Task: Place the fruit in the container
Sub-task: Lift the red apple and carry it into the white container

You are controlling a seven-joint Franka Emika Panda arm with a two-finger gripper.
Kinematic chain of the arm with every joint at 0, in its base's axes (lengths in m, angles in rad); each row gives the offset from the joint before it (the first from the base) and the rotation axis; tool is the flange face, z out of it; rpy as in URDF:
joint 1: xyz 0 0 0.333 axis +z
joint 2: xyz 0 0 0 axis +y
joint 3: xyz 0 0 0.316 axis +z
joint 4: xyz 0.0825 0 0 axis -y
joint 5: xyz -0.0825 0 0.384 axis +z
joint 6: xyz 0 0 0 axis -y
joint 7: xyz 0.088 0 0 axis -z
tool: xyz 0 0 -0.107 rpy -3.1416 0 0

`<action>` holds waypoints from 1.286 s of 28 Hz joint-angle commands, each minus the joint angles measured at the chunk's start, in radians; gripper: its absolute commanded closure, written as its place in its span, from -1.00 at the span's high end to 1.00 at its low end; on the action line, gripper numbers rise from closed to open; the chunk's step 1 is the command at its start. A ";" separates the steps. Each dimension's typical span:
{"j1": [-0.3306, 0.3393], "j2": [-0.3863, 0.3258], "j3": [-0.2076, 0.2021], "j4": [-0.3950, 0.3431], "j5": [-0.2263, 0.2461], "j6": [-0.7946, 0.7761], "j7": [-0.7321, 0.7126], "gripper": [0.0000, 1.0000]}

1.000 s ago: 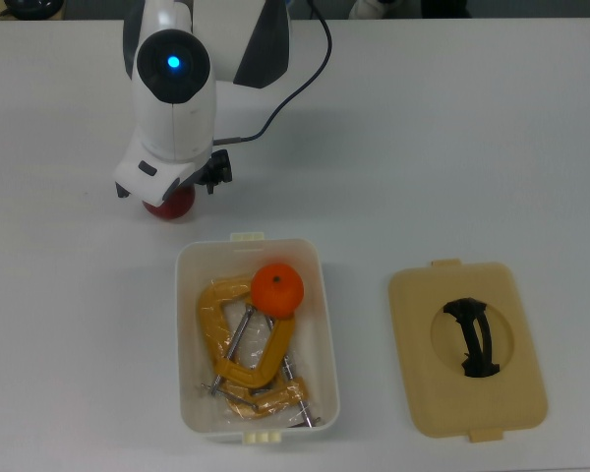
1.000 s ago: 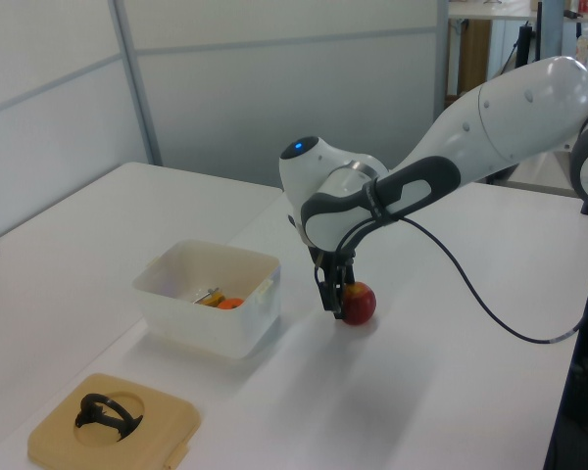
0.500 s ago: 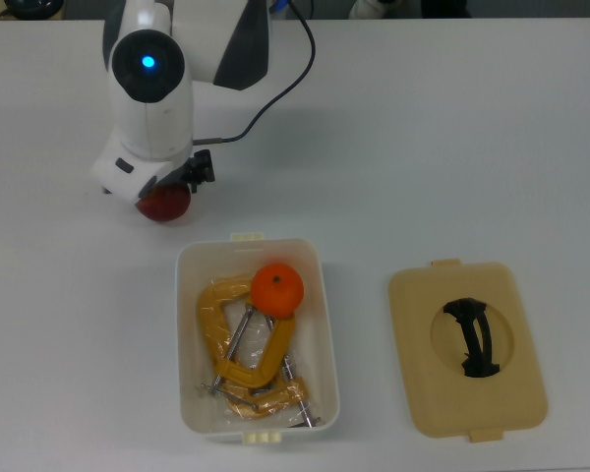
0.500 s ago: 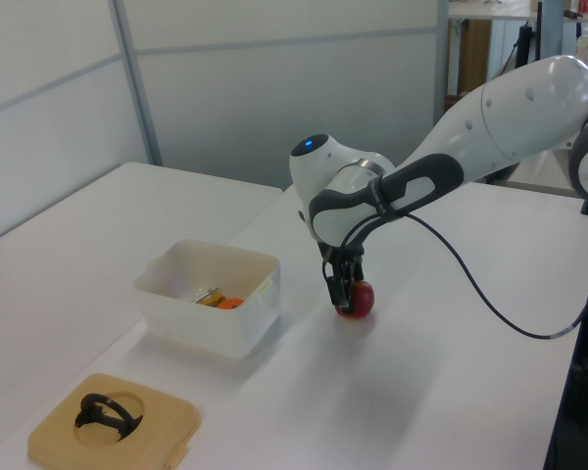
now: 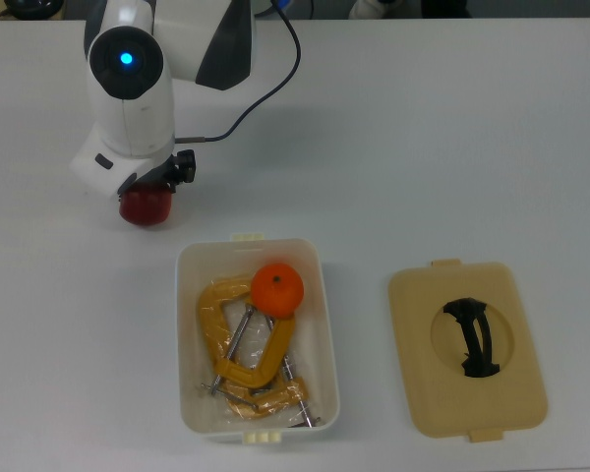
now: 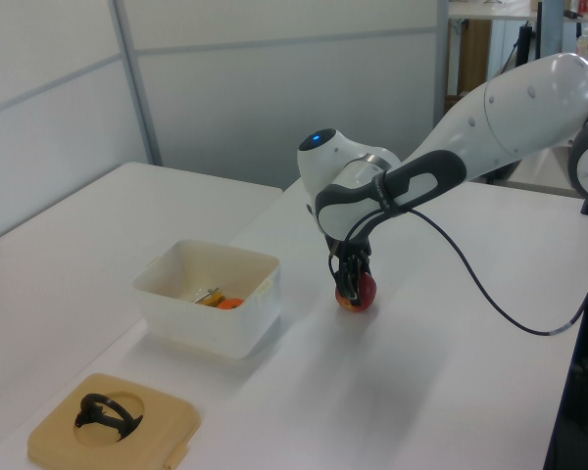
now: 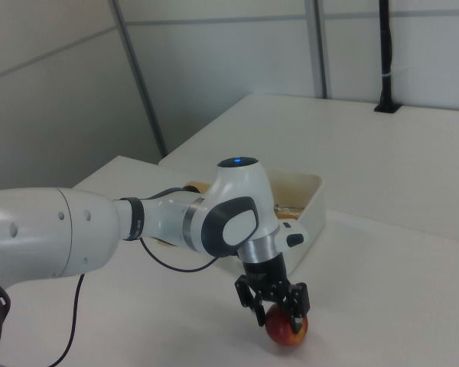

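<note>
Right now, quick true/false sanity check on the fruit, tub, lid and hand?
1. The orange lies inside the white tub. True.
2. The apple is in the tub too. False: it sits on the table, outside the tub.
3. The beige lid covers the tub. False: it lies on the table beside the tub.
4. Yellow clamps share the tub with the orange. True.
5. The hand is at the apple. True.

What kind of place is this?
Probably a robotics lab or test cell: a robot arm works on a plain white table beside partition walls, with only staged props out, a tub and a lid.
</note>
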 commanded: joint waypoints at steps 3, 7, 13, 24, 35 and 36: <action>0.005 -0.024 -0.008 -0.007 0.001 0.014 -0.007 -0.83; 0.008 -0.090 -0.007 0.026 0.013 -0.036 -0.001 -0.79; 0.055 -0.095 0.018 0.221 0.016 -0.132 0.083 -0.76; 0.135 0.018 0.025 0.269 0.016 0.297 0.341 -0.67; 0.155 0.092 0.027 0.254 0.008 0.529 0.516 1.00; 0.155 0.089 0.027 0.252 0.012 0.510 0.516 1.00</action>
